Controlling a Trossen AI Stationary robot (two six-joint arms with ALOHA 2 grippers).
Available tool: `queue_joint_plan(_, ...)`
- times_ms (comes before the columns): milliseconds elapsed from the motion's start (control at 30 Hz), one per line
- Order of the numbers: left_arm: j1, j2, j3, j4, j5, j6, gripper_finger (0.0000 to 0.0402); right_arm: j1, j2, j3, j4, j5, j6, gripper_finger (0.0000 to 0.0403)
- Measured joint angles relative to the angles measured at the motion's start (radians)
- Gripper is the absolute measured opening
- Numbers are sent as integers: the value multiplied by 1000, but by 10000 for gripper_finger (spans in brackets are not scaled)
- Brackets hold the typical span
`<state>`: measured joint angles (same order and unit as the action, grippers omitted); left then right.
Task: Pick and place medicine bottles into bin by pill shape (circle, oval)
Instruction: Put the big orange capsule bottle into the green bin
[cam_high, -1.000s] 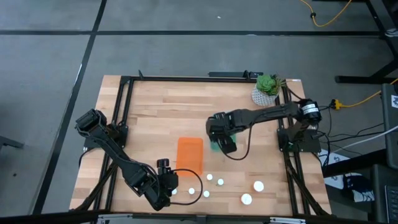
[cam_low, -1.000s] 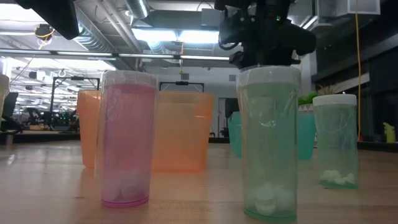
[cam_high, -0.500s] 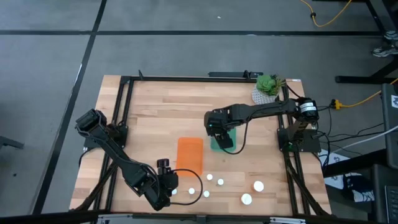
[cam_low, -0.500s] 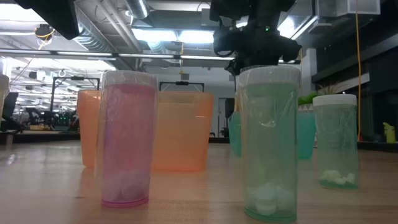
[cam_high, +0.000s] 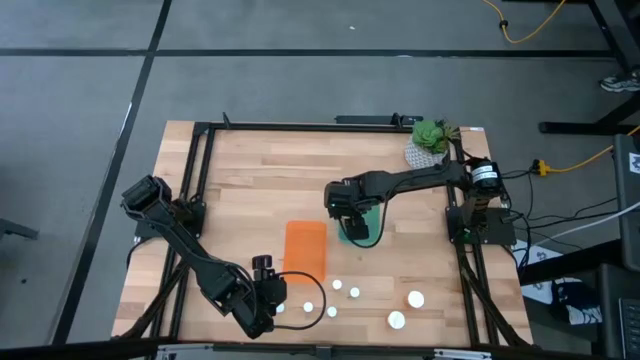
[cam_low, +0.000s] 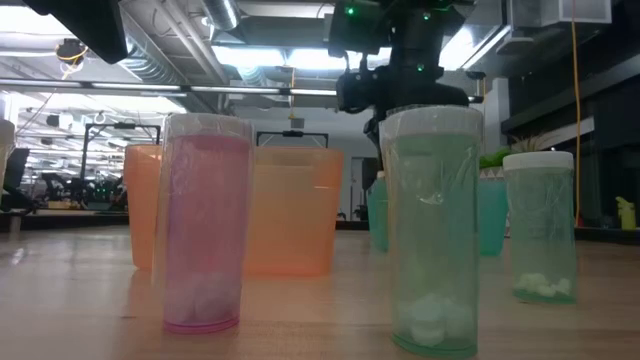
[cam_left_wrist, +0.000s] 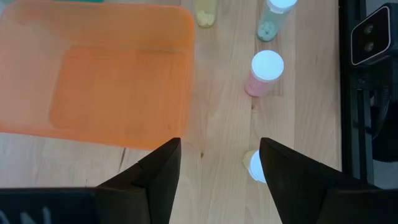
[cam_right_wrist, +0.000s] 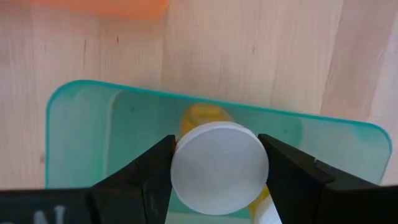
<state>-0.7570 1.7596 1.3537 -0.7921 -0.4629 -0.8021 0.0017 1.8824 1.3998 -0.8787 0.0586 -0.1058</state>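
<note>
Right claw (cam_right_wrist: 214, 171) shifted left over teal bin (cam_right_wrist: 81, 137), clenched on white-capped yellow bottle (cam_right_wrist: 219, 167), left claw (cam_left_wrist: 217, 168) parted

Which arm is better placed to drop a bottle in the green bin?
The right gripper: it holds a white-capped bottle directly above the green bin. The left gripper hovers by the orange bin.

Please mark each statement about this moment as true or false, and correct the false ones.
1. The right gripper holds a white-capped bottle over the green bin. True.
2. The left gripper holds a bottle. False: it is open and empty, beside the orange bin.
3. The orange bin holds several bottles. False: it looks empty.
4. A pink bottle stands on the table. True.
</note>
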Motion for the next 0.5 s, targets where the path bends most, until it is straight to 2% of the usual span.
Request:
queue_joint_plan(167,0,0,0,0,0,0,212,-2,0,0,0,0,10,222)
queue_joint_plan(500,0,0,0,0,0,0,212,-8,0,0,0,1,21,268)
